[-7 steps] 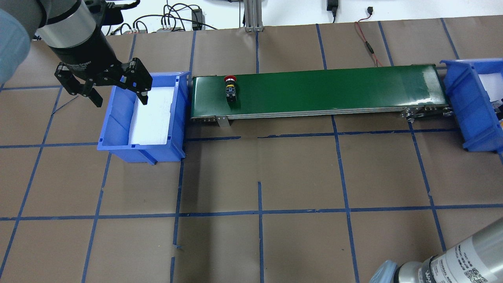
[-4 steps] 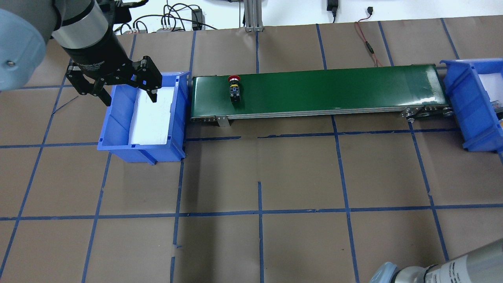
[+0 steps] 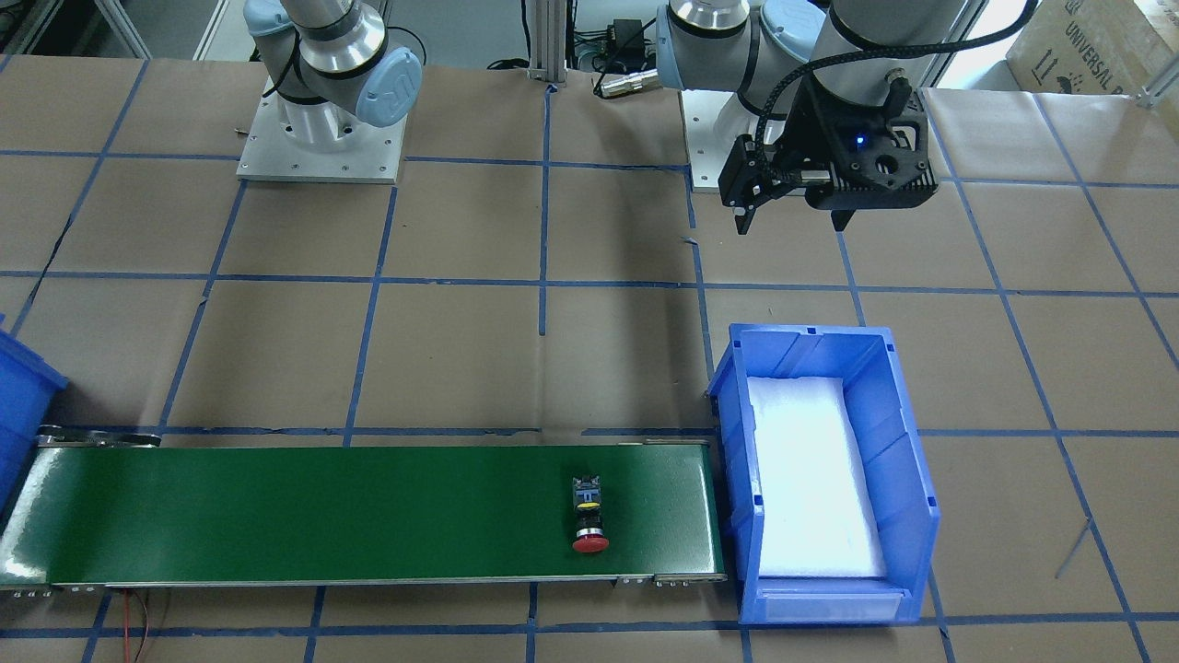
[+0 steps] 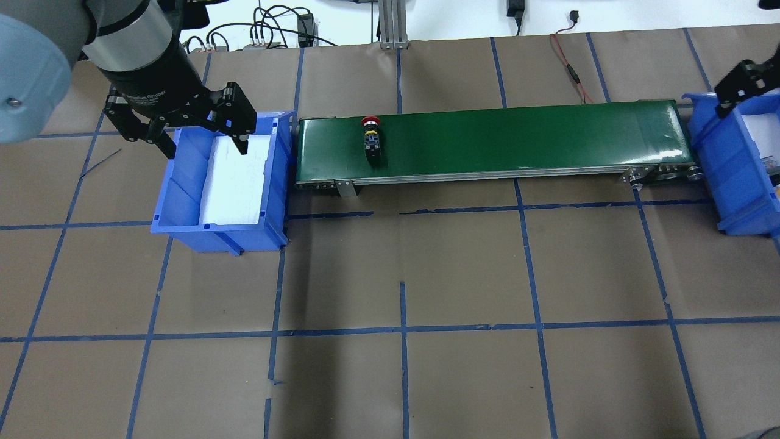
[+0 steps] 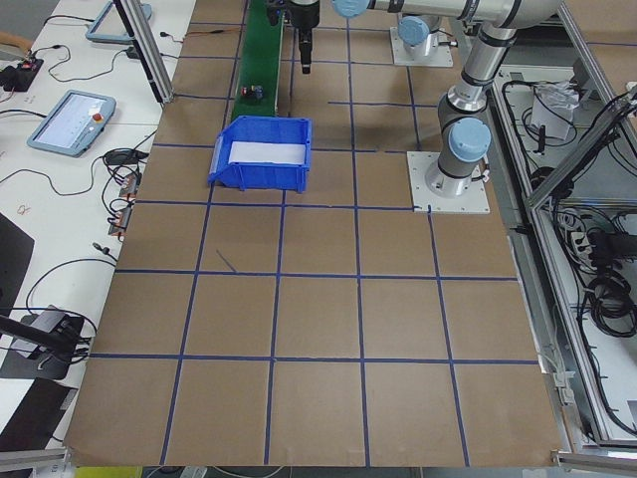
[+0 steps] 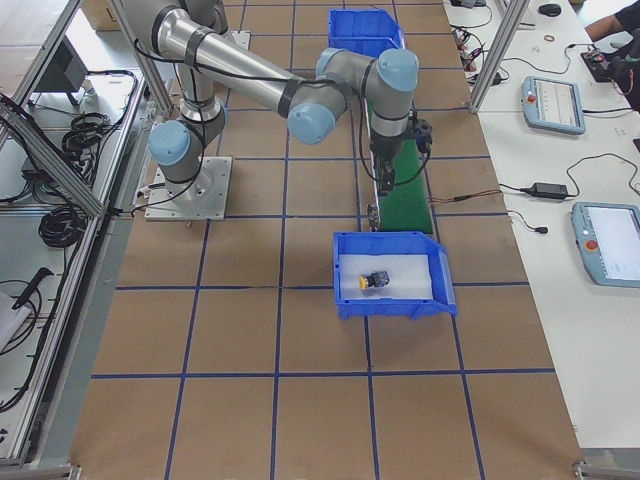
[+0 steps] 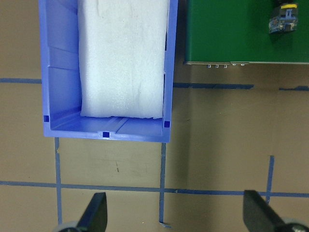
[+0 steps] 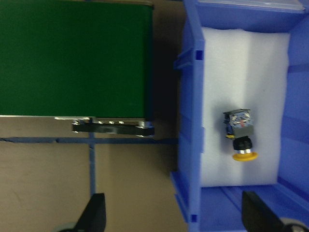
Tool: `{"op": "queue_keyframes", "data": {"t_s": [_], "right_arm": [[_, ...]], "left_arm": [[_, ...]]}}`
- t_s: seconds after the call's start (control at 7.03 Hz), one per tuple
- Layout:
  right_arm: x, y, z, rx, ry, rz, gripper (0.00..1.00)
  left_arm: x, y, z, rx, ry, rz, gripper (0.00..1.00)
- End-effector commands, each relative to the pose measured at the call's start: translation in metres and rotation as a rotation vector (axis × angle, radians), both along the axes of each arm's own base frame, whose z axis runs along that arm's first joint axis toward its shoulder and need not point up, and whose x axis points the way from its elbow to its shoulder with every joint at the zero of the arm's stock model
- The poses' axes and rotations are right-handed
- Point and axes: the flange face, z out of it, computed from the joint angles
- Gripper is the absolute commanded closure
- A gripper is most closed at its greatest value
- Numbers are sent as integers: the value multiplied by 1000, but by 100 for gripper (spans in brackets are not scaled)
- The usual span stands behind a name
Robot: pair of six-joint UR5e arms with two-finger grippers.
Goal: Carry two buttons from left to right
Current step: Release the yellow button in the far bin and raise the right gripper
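Brown paper crossed with blue tape covers the table (image 4: 463, 268) in front of you. Across its far side runs the long green conveyor belt (image 4: 518, 140). A blue bin sits at each end: the left bin (image 4: 213, 236) just beside one end, the right bin (image 4: 719, 164) at the other. Both are lined with white foam (image 3: 801, 479), and the left bin's foam is bare.

Now to the arms. You can see the left gripper (image 4: 204, 146) hanging high on the robot's side of the left bin, jaws spread wide and nothing between them. At the other end, the right gripper (image 8: 176, 217) hangs above the belt's end next to the right bin. Its wrist camera shows its two fingers wide apart as well, and it is empty.

Now your two buttons. The red button (image 4: 370, 137) lies on its side on the belt, close to the left-bin end, cap pointing away from the robot. The yellow button (image 8: 240, 133) lies on its side on the foam inside the right bin, touching no wall.
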Motion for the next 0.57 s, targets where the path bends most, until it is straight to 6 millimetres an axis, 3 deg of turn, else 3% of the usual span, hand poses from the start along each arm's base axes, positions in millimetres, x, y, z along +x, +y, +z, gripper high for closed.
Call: {"op": "queue_keyframes", "data": {"t_s": [0.0,0.14,0.28,0.43], "right_arm": [[119,-1,4,-18,-21,26,0],[166,1,2,-19,-15,32,0],[188,4,2,-24,-21,-18,0],[189,4,2,-24,-23,-18,0]], "left_arm": [[7,13,-2,29,-76,-5,0],[8,10,-7,43,-71,1,0],[11,6,-5,30,-72,5,0],[16,-1,1,-26,-67,20,0]]}}
